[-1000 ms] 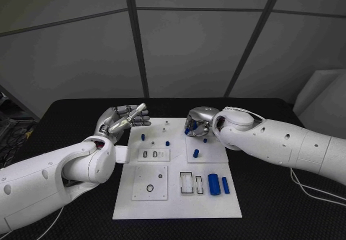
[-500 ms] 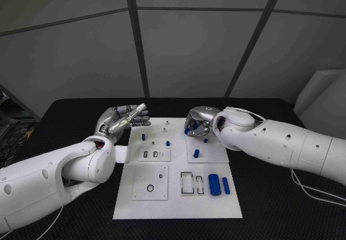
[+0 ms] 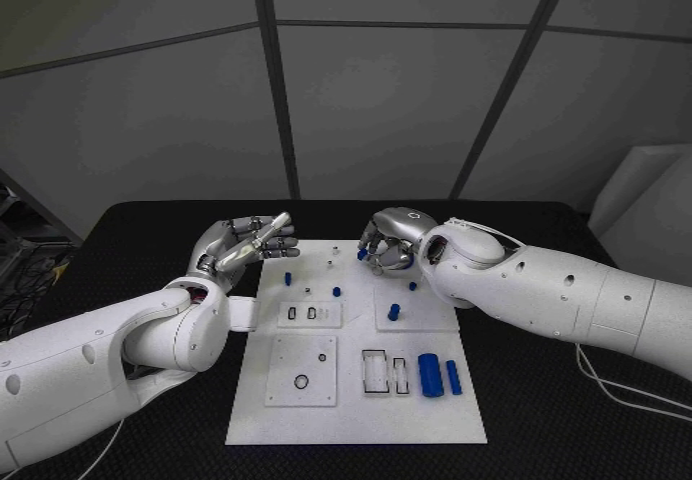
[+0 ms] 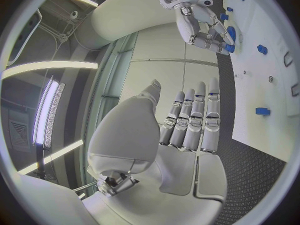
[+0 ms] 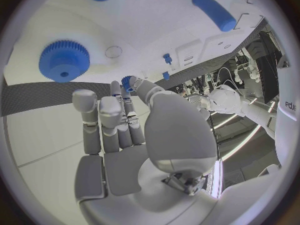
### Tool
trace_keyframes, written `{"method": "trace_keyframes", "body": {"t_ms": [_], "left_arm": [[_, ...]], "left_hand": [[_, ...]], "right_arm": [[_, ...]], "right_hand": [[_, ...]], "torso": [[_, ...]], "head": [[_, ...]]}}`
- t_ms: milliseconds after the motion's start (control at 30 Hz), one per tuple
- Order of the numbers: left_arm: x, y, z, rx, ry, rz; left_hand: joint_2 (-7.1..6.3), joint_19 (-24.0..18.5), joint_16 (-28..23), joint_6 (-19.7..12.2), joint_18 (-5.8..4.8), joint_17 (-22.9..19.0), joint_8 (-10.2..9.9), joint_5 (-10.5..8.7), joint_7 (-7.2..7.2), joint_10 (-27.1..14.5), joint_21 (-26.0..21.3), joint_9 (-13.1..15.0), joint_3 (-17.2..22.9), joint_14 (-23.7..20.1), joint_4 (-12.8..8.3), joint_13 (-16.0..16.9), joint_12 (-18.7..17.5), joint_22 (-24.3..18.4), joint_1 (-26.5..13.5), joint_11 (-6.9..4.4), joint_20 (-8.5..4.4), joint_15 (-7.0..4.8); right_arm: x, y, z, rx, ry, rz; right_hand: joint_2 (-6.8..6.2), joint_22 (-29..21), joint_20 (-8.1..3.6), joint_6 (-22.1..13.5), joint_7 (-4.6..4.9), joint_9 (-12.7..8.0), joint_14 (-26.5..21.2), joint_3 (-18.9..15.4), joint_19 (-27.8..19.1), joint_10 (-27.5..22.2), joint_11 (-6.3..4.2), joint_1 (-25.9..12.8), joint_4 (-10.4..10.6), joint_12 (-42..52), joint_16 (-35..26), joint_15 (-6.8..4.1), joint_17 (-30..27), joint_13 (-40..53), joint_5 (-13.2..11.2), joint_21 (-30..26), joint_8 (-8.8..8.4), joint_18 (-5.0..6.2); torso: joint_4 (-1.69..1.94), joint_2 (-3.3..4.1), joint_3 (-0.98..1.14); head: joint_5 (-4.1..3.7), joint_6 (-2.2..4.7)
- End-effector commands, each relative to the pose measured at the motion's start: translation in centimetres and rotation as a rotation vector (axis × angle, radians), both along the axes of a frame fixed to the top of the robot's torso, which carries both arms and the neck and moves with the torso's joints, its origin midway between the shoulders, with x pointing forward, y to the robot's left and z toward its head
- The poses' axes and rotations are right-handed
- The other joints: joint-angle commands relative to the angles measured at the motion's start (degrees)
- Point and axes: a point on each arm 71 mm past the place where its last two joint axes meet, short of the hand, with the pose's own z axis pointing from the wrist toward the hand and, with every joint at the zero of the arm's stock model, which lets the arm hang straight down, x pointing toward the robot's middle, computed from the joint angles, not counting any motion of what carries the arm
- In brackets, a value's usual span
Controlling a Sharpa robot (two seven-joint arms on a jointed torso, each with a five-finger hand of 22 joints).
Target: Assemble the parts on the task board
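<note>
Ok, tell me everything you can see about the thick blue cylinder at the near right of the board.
The thick blue cylinder is a plain, smooth, matte piece that looks like plastic. It lies on its side on the white task board, long axis pointing away from the robot. A thinner blue peg lies alongside it, apart. No hand touches it.

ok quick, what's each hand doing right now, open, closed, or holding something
Left hand: open, fingers straight, holding nothing.
Right hand: pinching a small blue gear at its fingertips.
</note>
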Motion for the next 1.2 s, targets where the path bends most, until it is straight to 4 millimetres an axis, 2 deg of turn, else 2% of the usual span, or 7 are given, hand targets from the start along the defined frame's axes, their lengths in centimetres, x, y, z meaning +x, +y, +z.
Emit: {"method": "trace_keyframes", "body": {"t_ms": [33, 200, 300, 500, 1200], "left_arm": [[0.0, -0.1, 0.2, -0.003, -0.006, -0.01], [0.0, -0.2, 0.1, -0.004, -0.006, -0.012], [0.0, -0.2, 0.1, -0.005, -0.006, -0.013], [0.1, -0.3, 0.1, -0.005, -0.006, -0.013], [0.2, -0.4, 0.3, -0.005, -0.01, -0.015]], "left_hand": [[0.44, 0.4, -0.28, 0.31, 0.17, 0.1, -0.32, 0.07, 0.25, -0.01, 0.3, -0.09, 0.04, 0.28, -0.27, -0.09, -0.23, 0.02, 0.03, 0.4, 0.12, -0.04], [0.43, 0.4, -0.32, 0.31, 0.16, 0.1, -0.36, 0.07, 0.26, -0.02, 0.29, -0.1, 0.0, 0.28, -0.29, -0.09, -0.28, 0.01, 0.0, 0.42, 0.12, -0.03], [0.43, 0.4, -0.32, 0.31, 0.16, 0.1, -0.36, 0.07, 0.26, -0.02, 0.29, -0.1, 0.0, 0.28, -0.29, -0.09, -0.28, 0.01, 0.0, 0.42, 0.12, -0.03], [0.43, 0.4, -0.32, 0.31, 0.16, 0.1, -0.36, 0.07, 0.26, -0.02, 0.29, -0.1, 0.0, 0.28, -0.29, -0.09, -0.28, 0.01, 0.0, 0.42, 0.12, -0.03], [0.42, 0.4, -0.4, 0.3, 0.15, 0.1, -0.42, 0.08, 0.28, -0.05, 0.28, -0.1, -0.07, 0.26, -0.31, -0.09, -0.36, 0.0, -0.06, 0.44, 0.13, -0.01]], "right_arm": [[0.5, 0.2, 0.6, 0.056, -0.055, -0.043], [1.1, 1.4, 0.4, 0.065, -0.058, -0.048], [1.4, 2.2, 0.3, 0.069, -0.058, -0.042], [2.0, 3.5, 0.0, 0.062, -0.043, -0.049], [2.8, 5.0, -0.7, 0.019, 0.015, -0.079]], "right_hand": [[-0.39, 0.42, 0.0, 0.43, 0.14, -0.11, 1.99, -0.13, 0.67, 0.39, -0.08, -0.04, 0.37, -0.07, 0.49, -0.39, 0.48, 0.0, -0.35, 0.43, -0.06, -0.76], [-0.5, 0.79, 0.02, 0.33, 0.21, -0.12, 1.99, -0.15, 0.79, 0.26, -0.02, -0.14, 0.61, -0.12, 0.92, -0.35, 0.85, -0.02, -0.49, 0.71, -0.16, -0.81], [-0.54, 0.96, 0.04, 0.27, 0.25, -0.13, 1.99, -0.16, 0.84, 0.18, 0.01, -0.18, 0.71, -0.13, 1.17, -0.34, 1.1, -0.03, -0.53, 0.84, -0.21, -0.84], [-0.6, 1.29, 0.07, 0.16, 0.32, -0.15, 1.98, -0.16, 0.93, 0.04, 0.07, -0.23, 0.92, -0.14, 1.57, -0.29, 1.42, -0.04, -0.55, 1.09, -0.31, -0.89], [-0.72, 1.69, 0.17, -0.18, 0.53, -0.2, 1.84, -0.18, 0.93, -0.4, 0.25, -0.39, 1.4, -0.17, 2.16, -0.16, 1.78, -0.06, -0.49, 1.45, -0.53, -0.93]], "torso": [[0.13, 0.11, 0.0], [0.34, 0.22, -0.06], [0.21, 0.22, 0.02], [0.15, 0.27, -0.04], [0.1, 0.35, 0.04]], "head": [[0.16, 0.14], [0.35, 0.12], [0.54, 0.09], [0.78, 0.2], [1.26, 0.07]]}}
